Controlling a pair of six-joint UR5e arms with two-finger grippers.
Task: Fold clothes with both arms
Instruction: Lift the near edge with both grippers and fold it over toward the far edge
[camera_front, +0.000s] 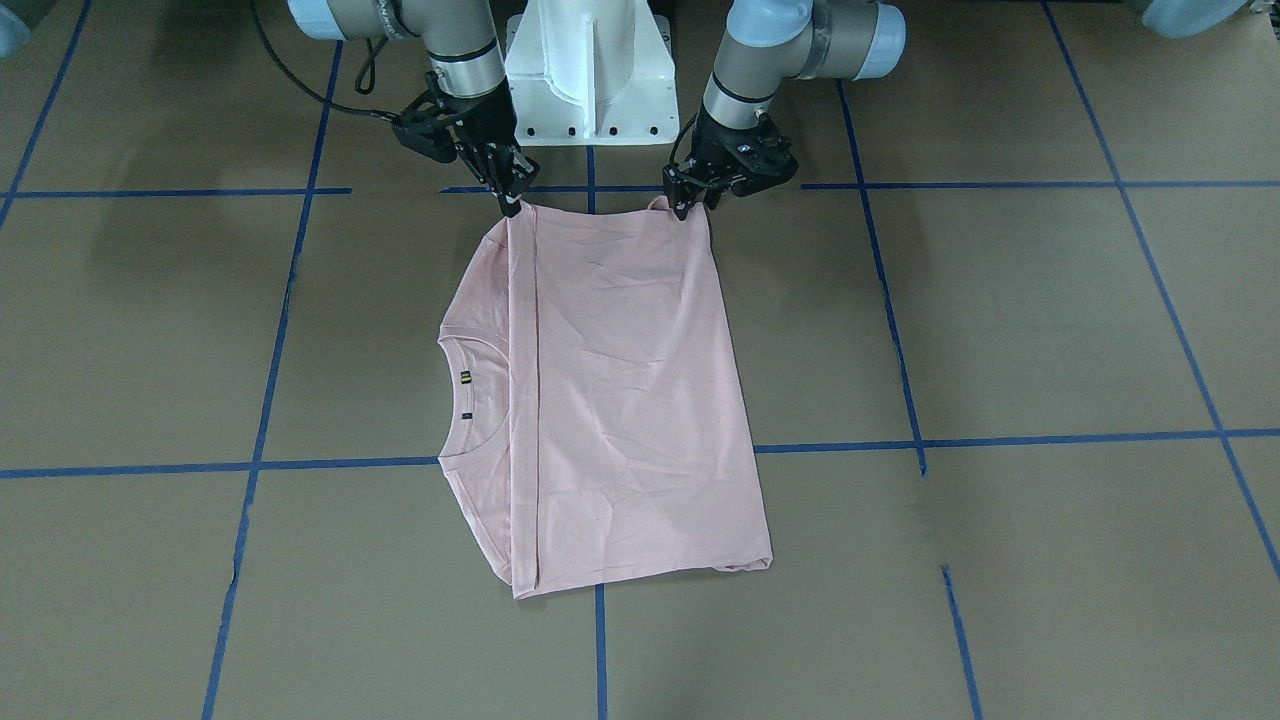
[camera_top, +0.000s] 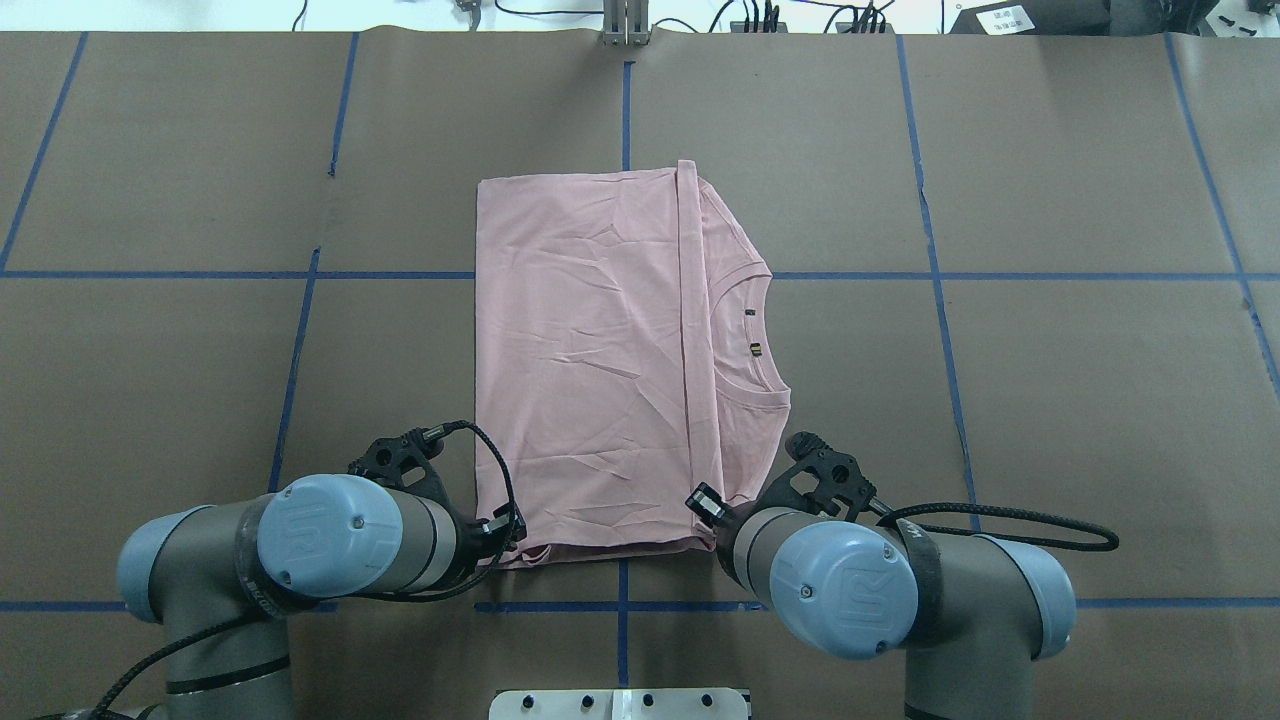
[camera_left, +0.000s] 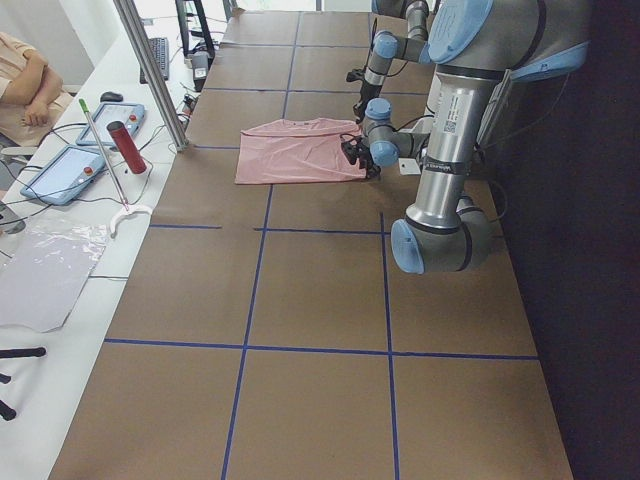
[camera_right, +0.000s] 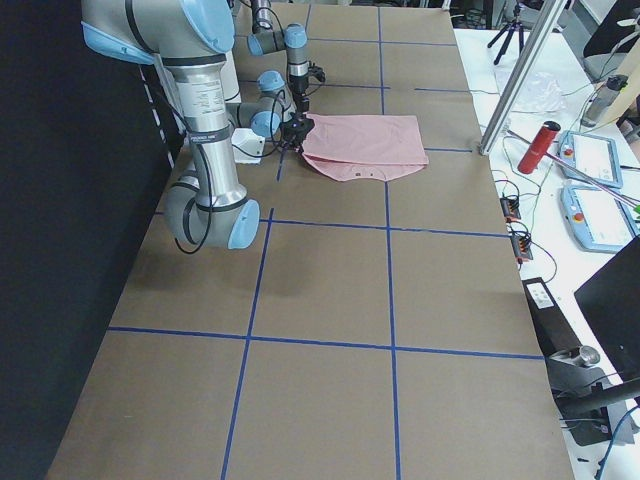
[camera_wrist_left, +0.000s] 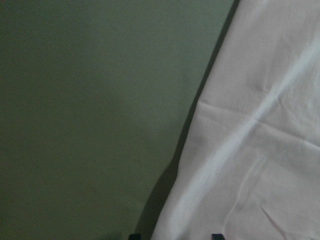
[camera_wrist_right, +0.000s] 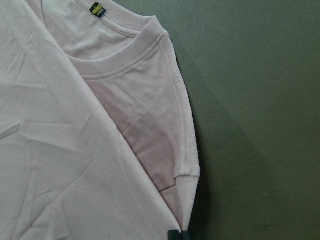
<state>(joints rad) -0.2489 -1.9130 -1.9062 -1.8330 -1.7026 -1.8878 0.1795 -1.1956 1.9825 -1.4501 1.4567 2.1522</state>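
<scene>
A: Where do we log the T-shirt (camera_front: 620, 400)?

B: Flat on the brown worktop (camera_front: 1000, 320), mid-table, just in front of the white pedestal (camera_front: 590, 70). Plain pink side up. One layer is folded over the body, and its stitched hem (camera_top: 686, 350) runs straight from the robot's side to the far side.

A: And the collar (camera_wrist_right: 145, 42)?

B: It peeks out from under that folded layer, toward the robot's right. There is a small yellow-and-dark label (camera_wrist_right: 98, 9) inside the neck.

A: What do we note for the right arm (camera_top: 850, 590)?

B: Low, at the near edge of the cloth. The right fingers (camera_front: 513, 198) sit at the near end of the hem. In the wrist view their tips read as one dark spot, pressed together, with the cloth's corner running into them. We put them down as clamped on the T-shirt.

A: And the left arm (camera_top: 330, 535)?

B: Also low, at the other near corner. The left fingers (camera_front: 683, 203) meet the cloth there. Its wrist view shows two tips apart at the bottom border, one over bare worktop and one over cloth, with the T-shirt's edge passing between them. We write: apart, not closed on the cloth.

A: Cloth condition?

B: Lightly creased across the top layer, and a little bunched at the near corner by the left fingers. Blue tape lines (camera_front: 1000, 440) grid the worktop, and one meets the T-shirt on both sides.
</scene>
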